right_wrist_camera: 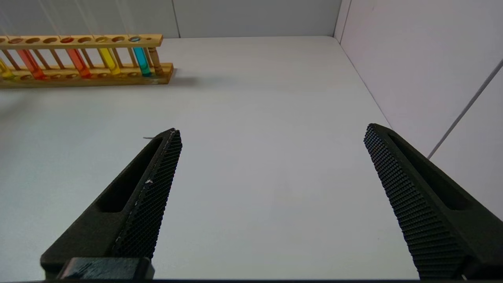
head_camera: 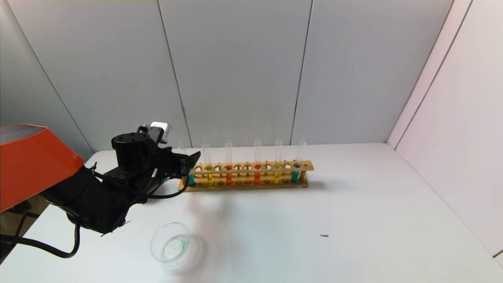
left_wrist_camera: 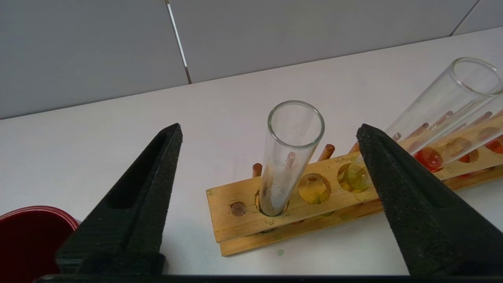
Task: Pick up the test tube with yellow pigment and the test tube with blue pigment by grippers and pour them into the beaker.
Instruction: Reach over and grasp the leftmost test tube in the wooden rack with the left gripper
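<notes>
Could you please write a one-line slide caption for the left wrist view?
Open left pincer straddles the end test tube in the wooden rack, not yet gripping it.
</notes>
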You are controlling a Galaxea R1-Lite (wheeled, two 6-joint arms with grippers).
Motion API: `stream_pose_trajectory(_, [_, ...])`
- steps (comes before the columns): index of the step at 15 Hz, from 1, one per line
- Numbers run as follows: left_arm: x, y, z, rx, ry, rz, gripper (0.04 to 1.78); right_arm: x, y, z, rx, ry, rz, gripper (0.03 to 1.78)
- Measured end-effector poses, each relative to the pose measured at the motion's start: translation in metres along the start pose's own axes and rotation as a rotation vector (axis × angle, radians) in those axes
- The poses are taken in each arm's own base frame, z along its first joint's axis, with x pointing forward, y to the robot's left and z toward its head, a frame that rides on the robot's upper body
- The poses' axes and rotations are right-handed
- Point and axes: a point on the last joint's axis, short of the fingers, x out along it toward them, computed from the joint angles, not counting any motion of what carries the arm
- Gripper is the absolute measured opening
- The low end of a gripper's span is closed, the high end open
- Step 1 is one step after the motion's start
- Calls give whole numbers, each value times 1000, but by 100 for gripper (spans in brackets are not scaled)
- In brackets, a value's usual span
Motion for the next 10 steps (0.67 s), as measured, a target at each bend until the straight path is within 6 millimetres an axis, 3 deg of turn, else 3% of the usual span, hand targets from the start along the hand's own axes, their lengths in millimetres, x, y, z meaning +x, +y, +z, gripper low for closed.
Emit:
stream_pose_trajectory(7, [3, 0, -4, 1, 7, -1, 39, 0, 0, 0, 0, 0, 0, 170])
stream_pose_trajectory(10, [4, 0, -4, 1, 8, -2, 31, 0, 0, 0, 0, 0, 0, 170])
